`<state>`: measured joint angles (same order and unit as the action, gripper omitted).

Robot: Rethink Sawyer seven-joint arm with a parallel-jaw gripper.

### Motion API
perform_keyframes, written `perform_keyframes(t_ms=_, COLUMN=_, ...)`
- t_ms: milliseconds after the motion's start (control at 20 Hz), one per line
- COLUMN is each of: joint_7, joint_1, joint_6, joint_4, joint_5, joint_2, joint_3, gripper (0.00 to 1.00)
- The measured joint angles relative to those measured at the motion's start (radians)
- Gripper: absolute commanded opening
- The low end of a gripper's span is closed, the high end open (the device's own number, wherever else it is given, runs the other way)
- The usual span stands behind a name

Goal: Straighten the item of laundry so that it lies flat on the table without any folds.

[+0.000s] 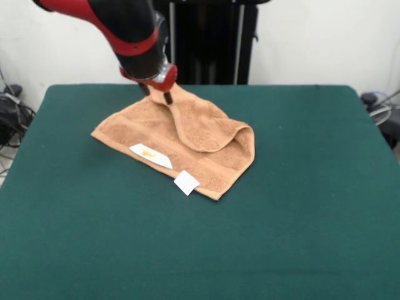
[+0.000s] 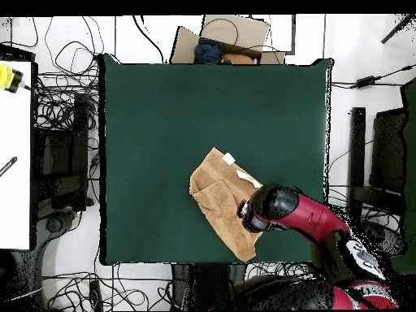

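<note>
Orange-tan terry makes up the towel (image 1: 187, 140), which lies on the dark green tabletop (image 1: 300, 206), toward the side where the arm (image 1: 122, 25) comes in and a little off the middle of the felt. It is not flat: one flap is folded back over the rest, forming a rounded double layer across the towel's upper part, with a curved fold line running to the towel's right-hand corner in the front view. The towel's near edge, the one farthest from the arm, carries two white tags, a longer tag (image 1: 150, 155) with a yellowish mark and a small square tag (image 1: 186, 182) that sticks out past the hem onto the felt. The hand (image 1: 158, 95) hangs at the towel's far corner, its two dark fingertips (image 1: 167, 98) well apart on either side of a peak of cloth that rises from the towel there. In the overhead view the arm's red and black body covers part of the towel's right edge, and the hand itself is hidden beneath it.
</note>
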<state>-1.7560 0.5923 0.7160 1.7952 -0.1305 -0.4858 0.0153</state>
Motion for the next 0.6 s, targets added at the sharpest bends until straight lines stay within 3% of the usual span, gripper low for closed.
perform_keyframes(t_ms=600, joint_7=0.000, joint_1=0.118, joint_6=-0.057, joint_4=0.106, joint_5=-0.044, joint_2=0.001, joint_3=0.176, gripper=1.00)
